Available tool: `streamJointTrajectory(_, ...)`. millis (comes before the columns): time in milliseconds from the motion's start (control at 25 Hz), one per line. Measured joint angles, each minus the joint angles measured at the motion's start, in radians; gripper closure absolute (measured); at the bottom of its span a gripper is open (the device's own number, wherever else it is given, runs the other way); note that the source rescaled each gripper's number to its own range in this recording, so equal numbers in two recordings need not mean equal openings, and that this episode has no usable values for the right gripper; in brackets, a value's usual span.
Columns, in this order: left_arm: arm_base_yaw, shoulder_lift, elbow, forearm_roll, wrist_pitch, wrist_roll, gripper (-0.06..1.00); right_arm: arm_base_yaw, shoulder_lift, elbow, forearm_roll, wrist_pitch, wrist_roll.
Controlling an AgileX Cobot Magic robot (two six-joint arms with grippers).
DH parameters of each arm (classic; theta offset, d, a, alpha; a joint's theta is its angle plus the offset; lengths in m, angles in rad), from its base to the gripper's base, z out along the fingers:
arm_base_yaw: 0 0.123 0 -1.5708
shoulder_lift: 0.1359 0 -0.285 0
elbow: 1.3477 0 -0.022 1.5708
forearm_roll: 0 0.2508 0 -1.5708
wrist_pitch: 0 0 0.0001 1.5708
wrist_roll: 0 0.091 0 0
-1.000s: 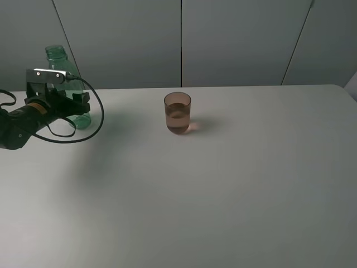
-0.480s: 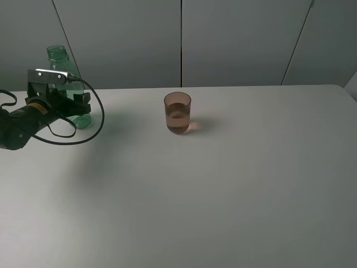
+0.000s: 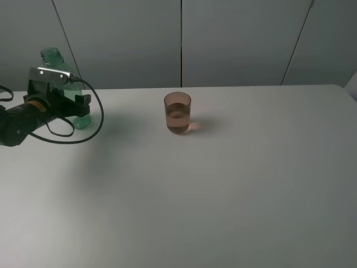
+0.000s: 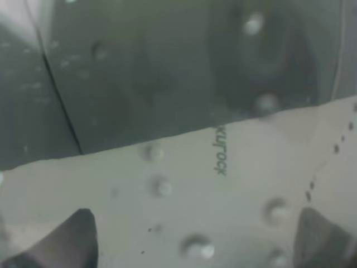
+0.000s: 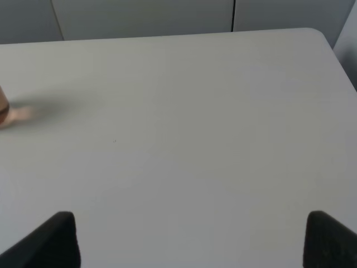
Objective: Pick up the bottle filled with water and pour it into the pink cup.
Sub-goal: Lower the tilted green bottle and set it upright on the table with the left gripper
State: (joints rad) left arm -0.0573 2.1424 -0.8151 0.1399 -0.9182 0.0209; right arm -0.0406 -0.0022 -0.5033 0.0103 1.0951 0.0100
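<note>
- My left gripper [image 3: 78, 106] is out at the far left of the table [image 3: 234, 190], wrapped around the lower body of the bottle [image 3: 56, 58].
- From the high camera, my wrist block and a looping black cable [image 3: 92, 131] cover most of the bottle; only its green neck, open mouth and a bit of its base show.
- The bottle's top tips a little to the left, and I cannot tell whether its base touches the table.
- Up close, my left wrist camera is nearly filled by the bottle [image 4: 184, 139]: wet, blurred green plastic with droplets and a small word I can hardly read.
- My two dark fingertips [image 4: 67, 240] sit at the frame's lower corners, one on each side of the bottle, pressed up against it, so I'm holding it.
- The water level inside is not something I can make out.
- The pink cup [image 3: 177, 113] stands upright near the table's middle, well right of the bottle, with liquid partway up.
- My right wrist camera catches only a brownish sliver of the pink cup [image 5: 3, 109] at the frame edge, plus its blurry shadow.
- My right gripper [image 5: 189, 240] is spread wide over bare table, only its two dark tips showing at the frame's corners, nothing between them; the high camera doesn't catch it.
</note>
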Motion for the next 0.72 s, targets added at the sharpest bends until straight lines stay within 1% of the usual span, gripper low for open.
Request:
streamJointTrajectory(40,0.000,-0.002,0.000,0.000,0.011,0.004,-0.01,0.000,0.000,0.000,0.000,0.000,0.000)
streamJointTrajectory(160,0.000,-0.005,0.000,0.000,0.033,0.006,-0.05,0.000,0.000,0.000,0.000,0.000,0.000)
streamJointTrajectory(320,0.000,-0.005,0.000,0.000,0.060,0.006,-0.05,0.000,0.000,0.000,0.000,0.000,0.000)
streamJointTrajectory(720,-0.002,-0.075,0.005,0.007,0.195,0.008,-0.05,0.000,0.000,0.000,0.000,0.000,0.000)
